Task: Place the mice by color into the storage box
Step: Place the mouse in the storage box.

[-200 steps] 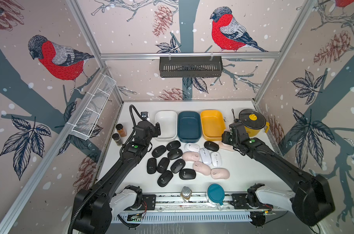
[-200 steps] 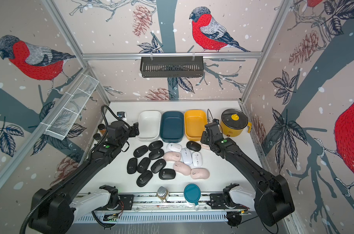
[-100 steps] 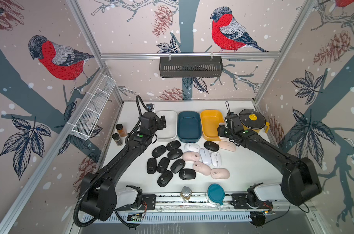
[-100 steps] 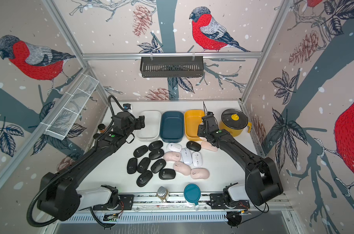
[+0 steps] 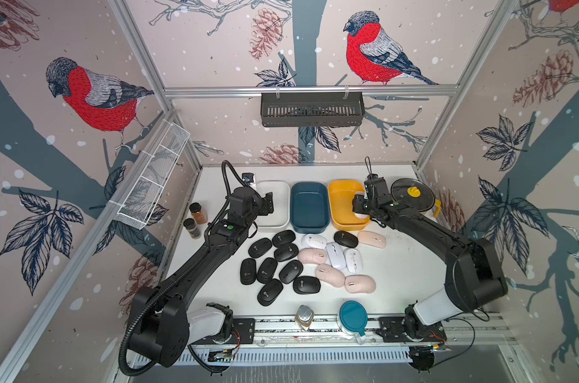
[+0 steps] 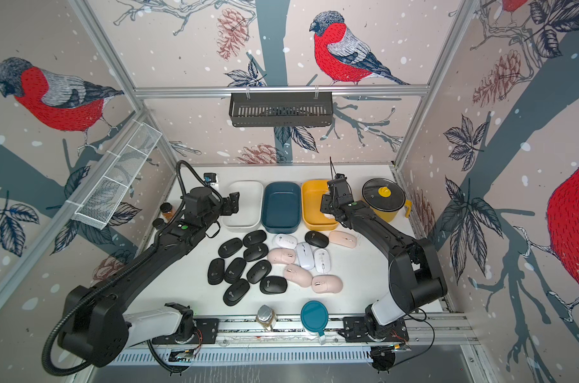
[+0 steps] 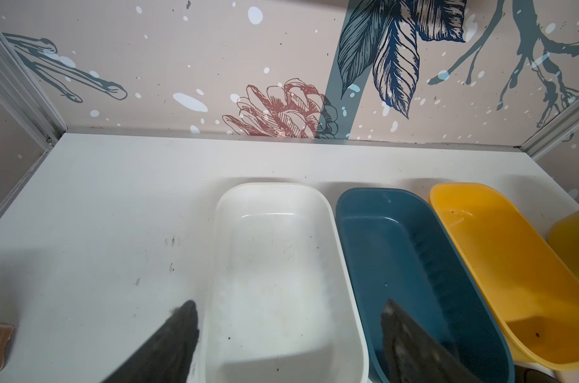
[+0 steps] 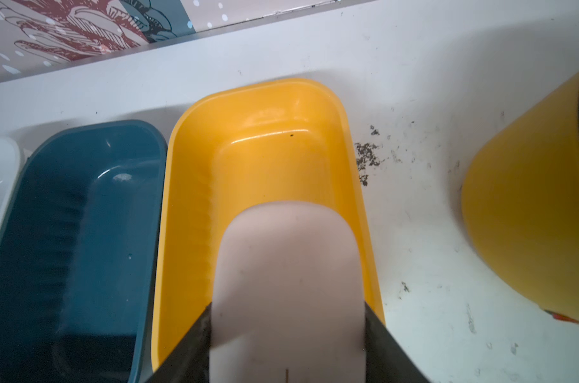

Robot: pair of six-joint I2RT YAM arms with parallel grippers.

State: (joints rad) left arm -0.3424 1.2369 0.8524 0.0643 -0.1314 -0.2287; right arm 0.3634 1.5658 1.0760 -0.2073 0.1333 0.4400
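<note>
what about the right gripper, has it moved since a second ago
yes, the right gripper has gone from just in front of the yellow box toward the back wall and now hangs over the box, shut on a pink mouse

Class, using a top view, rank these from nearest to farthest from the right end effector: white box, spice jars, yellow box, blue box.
1. Yellow box, directly beneath the right end effector holding a pink mouse.
2. Blue box, middle of the row.
3. White box, row's left end.
4. Spice jars, by the left wall.
</note>
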